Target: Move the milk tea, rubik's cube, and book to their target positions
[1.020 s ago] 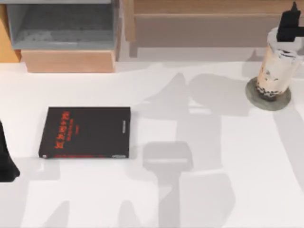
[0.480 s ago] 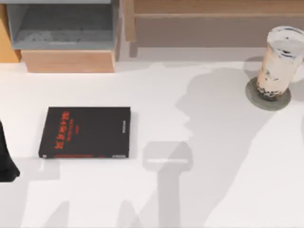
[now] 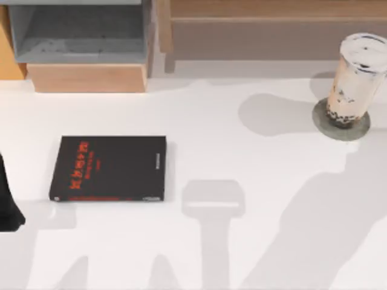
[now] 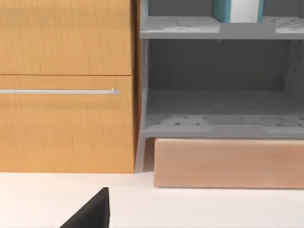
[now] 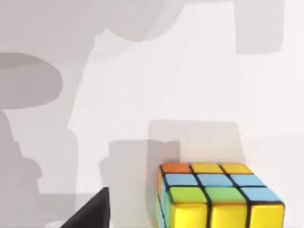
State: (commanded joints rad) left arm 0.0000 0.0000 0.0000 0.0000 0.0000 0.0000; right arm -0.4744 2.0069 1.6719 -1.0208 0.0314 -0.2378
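The left arm [image 3: 9,202] sits at the table's left edge, just left of the black book [image 3: 109,168], which lies flat; whether its fingers are apart or together I cannot tell. The right wrist view looks down on the rubik's cube [image 5: 216,194] resting on the white table [image 3: 242,157]. Well right of the black book and farther back, the milk tea [image 3: 355,78] stands upright on a grey disc [image 3: 340,125]. Behind the black book, the grey shelf [image 4: 218,76] carries the teal book [image 4: 237,10] standing on its upper level.

two books [image 3: 109,168] [image 4: 237,10], one milk tea [image 3: 355,78], one rubik's cube [image 5: 216,195]
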